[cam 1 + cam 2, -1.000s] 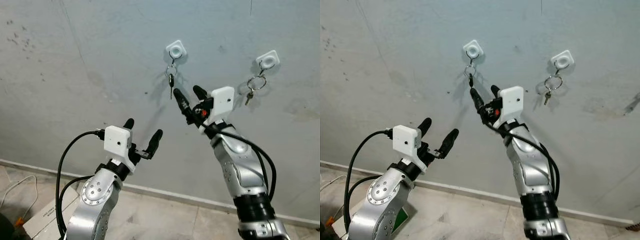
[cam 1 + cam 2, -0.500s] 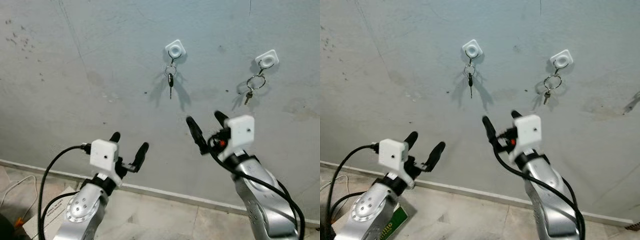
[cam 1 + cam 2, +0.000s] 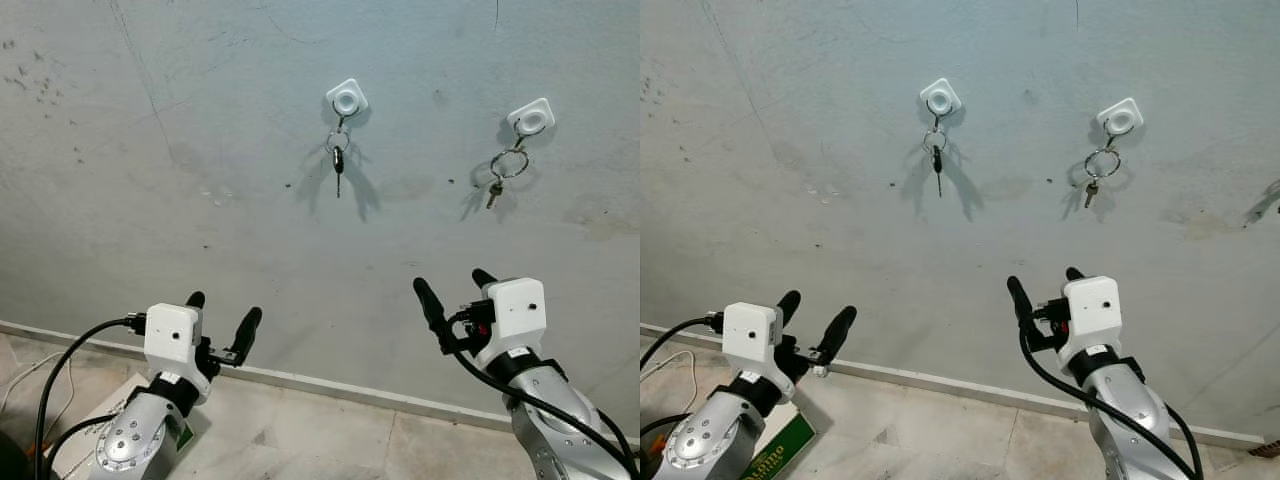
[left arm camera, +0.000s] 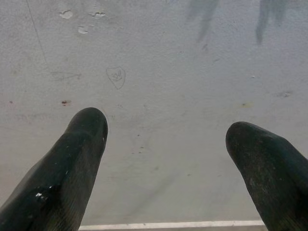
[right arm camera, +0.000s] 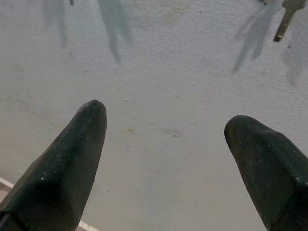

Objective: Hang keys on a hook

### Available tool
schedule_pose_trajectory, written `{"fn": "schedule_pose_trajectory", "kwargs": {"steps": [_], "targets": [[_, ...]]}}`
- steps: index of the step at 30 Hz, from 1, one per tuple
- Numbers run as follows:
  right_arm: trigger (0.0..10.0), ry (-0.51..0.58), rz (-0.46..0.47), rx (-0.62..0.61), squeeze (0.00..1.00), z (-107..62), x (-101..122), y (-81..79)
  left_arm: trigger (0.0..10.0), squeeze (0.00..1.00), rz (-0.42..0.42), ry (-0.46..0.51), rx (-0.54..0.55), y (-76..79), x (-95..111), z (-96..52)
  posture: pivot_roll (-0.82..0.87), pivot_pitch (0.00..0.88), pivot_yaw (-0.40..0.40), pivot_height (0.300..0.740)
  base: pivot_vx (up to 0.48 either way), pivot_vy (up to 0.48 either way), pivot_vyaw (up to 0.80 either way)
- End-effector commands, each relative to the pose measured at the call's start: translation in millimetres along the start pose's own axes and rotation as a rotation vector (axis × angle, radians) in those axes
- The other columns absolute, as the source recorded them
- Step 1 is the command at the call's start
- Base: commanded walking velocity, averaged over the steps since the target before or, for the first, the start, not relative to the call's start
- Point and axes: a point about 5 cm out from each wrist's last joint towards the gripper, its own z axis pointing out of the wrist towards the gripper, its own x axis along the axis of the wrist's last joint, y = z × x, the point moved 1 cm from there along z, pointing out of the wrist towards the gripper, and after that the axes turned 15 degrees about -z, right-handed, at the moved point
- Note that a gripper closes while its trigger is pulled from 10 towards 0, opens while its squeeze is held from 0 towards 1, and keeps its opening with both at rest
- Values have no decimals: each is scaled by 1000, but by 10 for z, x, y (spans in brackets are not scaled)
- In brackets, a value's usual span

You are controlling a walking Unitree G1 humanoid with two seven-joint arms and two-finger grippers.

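A grey plastered wall (image 3: 200,150) takes up most of the scene, meeting a tiled floor (image 3: 330,445) along a pale skirting line. Low against it, both silver arms have dropped well down and away from the hooks: a second ago the right end effector (image 3: 452,297) was raised with its fingertips right beside the left-hand keys, and the left end effector (image 3: 221,318) stood higher too. Now each has its two black fingers spread wide with nothing between them, and both wrist views look out past bare fingertips (image 5: 86,125) at plain wall (a key tip hangs at the edge of the right wrist view). A cardboard box (image 3: 770,455) with green print sits on the floor by the left arm. Smaller, up on the wall, are two white hooks: the left hook (image 3: 346,100) carries a ring with a dark-headed key (image 3: 338,165) hanging straight down, and the right hook (image 3: 530,118) carries a larger ring with a key bunch (image 3: 503,175). Since the keys hang free on the left hook while the right arm has withdrawn empty, the hanging looks done, with nothing left but to stand clear.
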Motion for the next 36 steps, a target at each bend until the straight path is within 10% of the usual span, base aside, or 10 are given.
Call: {"fn": "schedule_pose_trajectory", "kwargs": {"steps": [1, 36], "targets": [[10000, 10, 11, -6, 0, 22, 51, 24, 10000, 0, 4, -9, 35, -41, -1, 26, 19, 26, 25, 740, 0, 0, 0], [10000, -14, 63, 38, 0, 121, 72, -70, 10000, 0, -47, -15, -24, 110, 43, 145, 11, 51, 22, 740, 0, 0, -312]]}}
